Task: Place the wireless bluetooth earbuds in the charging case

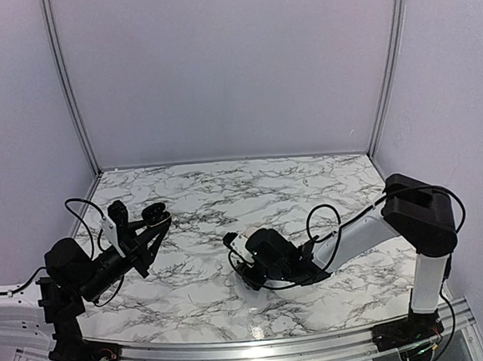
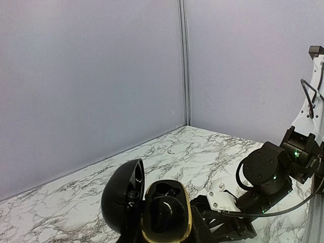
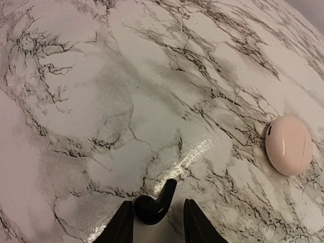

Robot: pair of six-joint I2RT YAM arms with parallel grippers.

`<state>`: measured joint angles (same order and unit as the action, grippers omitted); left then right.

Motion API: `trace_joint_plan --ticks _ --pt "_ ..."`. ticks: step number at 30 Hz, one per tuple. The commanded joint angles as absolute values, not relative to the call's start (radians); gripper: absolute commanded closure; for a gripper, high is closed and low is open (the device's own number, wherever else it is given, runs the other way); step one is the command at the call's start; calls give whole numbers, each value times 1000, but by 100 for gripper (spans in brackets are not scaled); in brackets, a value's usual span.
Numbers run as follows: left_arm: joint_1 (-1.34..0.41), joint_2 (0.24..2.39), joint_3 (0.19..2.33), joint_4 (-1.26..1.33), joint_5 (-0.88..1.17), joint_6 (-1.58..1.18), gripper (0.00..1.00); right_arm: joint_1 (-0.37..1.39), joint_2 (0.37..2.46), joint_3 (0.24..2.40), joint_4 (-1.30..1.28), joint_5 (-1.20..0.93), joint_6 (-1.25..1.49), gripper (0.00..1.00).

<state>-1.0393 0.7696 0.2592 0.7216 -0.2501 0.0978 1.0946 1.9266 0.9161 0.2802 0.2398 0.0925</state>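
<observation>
Down at the right wrist, my right pincer hangs low over the marble table. Its two fingertips stand partly apart, one on each side of a black earbud. That earbud lies on the marble with its stem pointing up the view. Its body looks close against the fingertip on the left of the view, while a gap shows on the other side, so nothing is pinched. Off to the right of the view, well apart from my fingertips, a pale pink pebble-shaped case lies closed on the marble.

From above, my right arm reaches low across the middle of the table; the earbud is too small to make out there. My left pincer is lifted off the marble at the left side, shut tight on the black charging case.

At the left wrist, that charging case fills the bottom of the view, held clear of the table. Its lid is swung open to the left and stands up, and a gold rim runs round the body. The wells inside are dark, and I cannot tell whether an earbud sits in them. Beyond, my right arm bends down to the marble, small green lights on its joints
</observation>
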Motion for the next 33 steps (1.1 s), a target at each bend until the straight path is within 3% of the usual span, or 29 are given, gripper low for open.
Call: trace_joint_plan --ticks 1,7,20,30,33 --pt "-1034 764 256 761 -270 114 100 1069 1945 918 279 231 94 67" --pt "-1034 769 258 761 -272 119 100 1058 1950 914 276 219 85 76" --pt "-1032 778 256 761 -269 122 100 1051 1911 895 274 165 55 86" --pt "-1028 786 252 761 -262 118 100 1049 1788 870 233 100 13 89" --pt "-1026 787 251 761 -258 117 100 1047 1792 884 211 97 4 81"
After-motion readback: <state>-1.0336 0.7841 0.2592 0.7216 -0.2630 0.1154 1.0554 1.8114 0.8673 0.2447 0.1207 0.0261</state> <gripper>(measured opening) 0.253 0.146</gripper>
